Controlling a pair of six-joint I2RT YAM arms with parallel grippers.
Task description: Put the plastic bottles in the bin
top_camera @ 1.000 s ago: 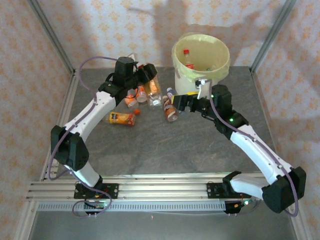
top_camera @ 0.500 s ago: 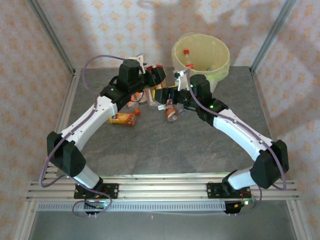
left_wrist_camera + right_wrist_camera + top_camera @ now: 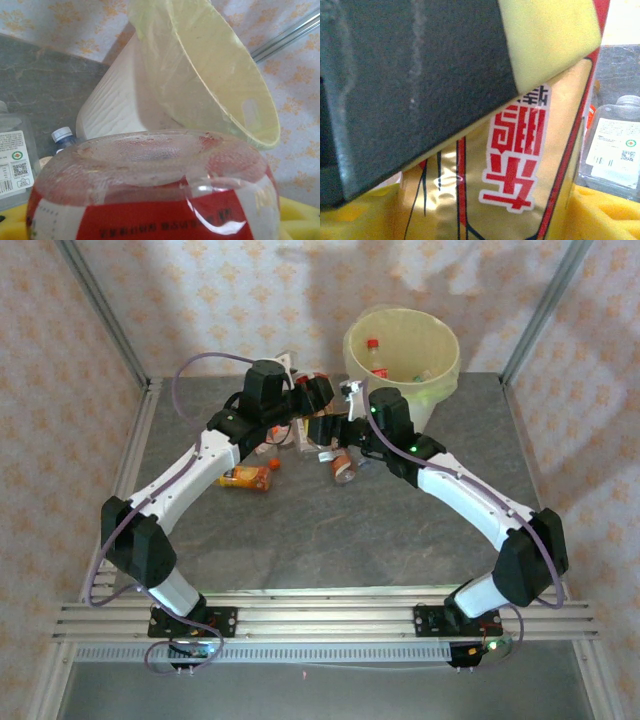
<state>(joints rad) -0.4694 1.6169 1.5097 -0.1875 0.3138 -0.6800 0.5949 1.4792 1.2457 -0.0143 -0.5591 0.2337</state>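
Note:
My left gripper (image 3: 312, 392) is shut on a red-labelled plastic bottle (image 3: 150, 200), held up with its base facing the bin (image 3: 210, 75). The cream bin (image 3: 445, 350), with its yellow-green liner, stands at the back right with a red-capped bottle (image 3: 375, 355) inside. My right gripper (image 3: 324, 430) is just below the left one, over the bottle cluster. It is closing on a gold-and-red labelled bottle (image 3: 520, 165), which is between its yellow pads (image 3: 607, 210) but not yet gripped. The left gripper's dark finger (image 3: 410, 85) crosses close above it.
An orange bottle (image 3: 243, 477) lies left of the cluster and another bottle (image 3: 343, 469) lies to its right. A loose orange cap (image 3: 275, 464) sits between them. A clear white-labelled bottle (image 3: 615, 145) and a blue-capped bottle (image 3: 62, 135) rest near the bin's foot. Frame posts border the table.
My right arm swung left from beside the bin into the bottle cluster, and its jaws closed in from wide open. My left gripper shifted right with its bottle, towards the bin.

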